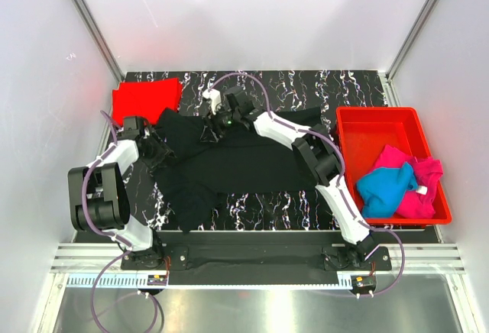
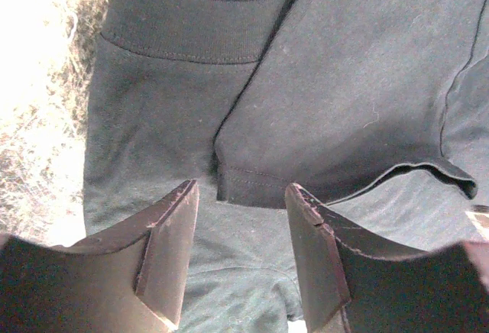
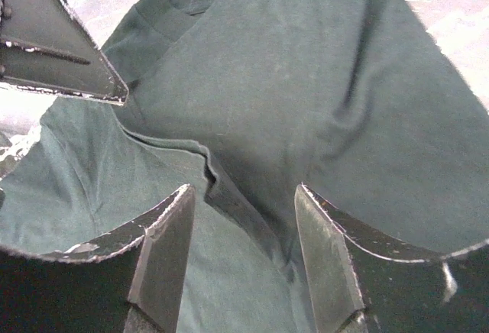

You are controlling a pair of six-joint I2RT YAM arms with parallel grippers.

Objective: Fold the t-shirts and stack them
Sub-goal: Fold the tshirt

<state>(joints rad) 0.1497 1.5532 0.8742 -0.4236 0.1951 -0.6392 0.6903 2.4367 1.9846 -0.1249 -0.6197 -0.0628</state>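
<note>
Left hand (image 2: pixel 243 188) open over black t-shirt (image 1: pixel 229 161), centre frame on table (image 1: pixel 306 211); right hand (image 3: pixel 244 189) open above its fold. Red t-shirt (image 1: pixel 145 100) upper left; blue t-shirt (image 1: pixel 386 188), magenta t-shirt (image 1: pixel 419 195) in bin (image 1: pixel 378 111), right.

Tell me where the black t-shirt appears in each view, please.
Top external: black t-shirt spread across the middle of the table.
Left wrist: fills the picture; a hem lies before the left gripper.
Right wrist: fills most of the picture.
Shared landmark: its open hem, near the middle in both wrist views.
</note>
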